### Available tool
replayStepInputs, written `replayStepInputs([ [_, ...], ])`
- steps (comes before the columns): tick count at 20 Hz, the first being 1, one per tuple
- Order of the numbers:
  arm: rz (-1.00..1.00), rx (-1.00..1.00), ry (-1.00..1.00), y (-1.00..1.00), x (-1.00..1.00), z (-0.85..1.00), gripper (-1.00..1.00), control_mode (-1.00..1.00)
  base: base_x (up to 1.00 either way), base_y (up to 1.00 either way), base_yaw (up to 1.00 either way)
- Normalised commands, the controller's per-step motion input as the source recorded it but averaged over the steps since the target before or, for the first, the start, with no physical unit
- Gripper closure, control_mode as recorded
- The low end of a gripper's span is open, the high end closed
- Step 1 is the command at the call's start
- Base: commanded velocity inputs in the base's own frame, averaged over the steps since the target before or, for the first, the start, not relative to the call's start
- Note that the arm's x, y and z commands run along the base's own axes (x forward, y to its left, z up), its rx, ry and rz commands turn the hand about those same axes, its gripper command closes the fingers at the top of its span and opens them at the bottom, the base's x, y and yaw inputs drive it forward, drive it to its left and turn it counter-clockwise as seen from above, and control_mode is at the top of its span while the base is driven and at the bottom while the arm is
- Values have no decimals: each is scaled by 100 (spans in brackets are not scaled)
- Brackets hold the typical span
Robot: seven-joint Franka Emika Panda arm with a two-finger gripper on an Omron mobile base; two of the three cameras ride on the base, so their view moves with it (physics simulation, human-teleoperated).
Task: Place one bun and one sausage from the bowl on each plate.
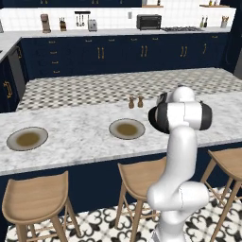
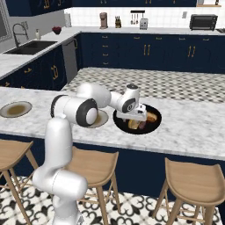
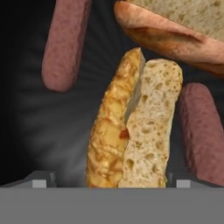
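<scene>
From my seat I see the bowl (image 2: 154,125), wide, round, shallow and matte black, sitting on the pale marbled desk (image 2: 193,127) just right of the nearer plate (image 2: 103,118). In the hand view its dark floor shows faint radial streaks. Lying in it is a split bun (image 3: 135,127): one half has a glossy golden, blistered crust, the other a pale, porous crumb face, the two pressed side by side lengthways. A second bun (image 3: 175,33), tan-crusted with a rough crumb top, lies beyond it. Two sausages flank them, smooth, rounded, dull reddish-brown cylinders: one sausage (image 3: 65,43) up to the left, the other sausage (image 3: 202,131) to the right.

My fingers (image 3: 111,179) stand spread wide, released, one tip on each side of the split bun's near end; I grasp nothing. I can't tell whether the tips touch the bun.

In the left base view both plates are grey, flat and round with brownish centres: the nearer plate (image 1: 126,128) mid-desk, the far plate (image 1: 27,138) well apart to the left.
</scene>
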Motion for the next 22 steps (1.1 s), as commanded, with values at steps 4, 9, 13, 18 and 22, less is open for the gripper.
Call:
replayStepInputs([
  [4,0,0,0,0,14,-13,-100,-100,0,0,0],
  [9,0,-1,0,0,6,-16,-100,-100,0,0,0],
  [13,0,0,0,0,0,0,-100,-100,0,0,0],
  [18,0,0,0,0,0,0,100,-100,0,0,0],
  [22,0,0,0,0,0,0,100,-100,0,0,0],
])
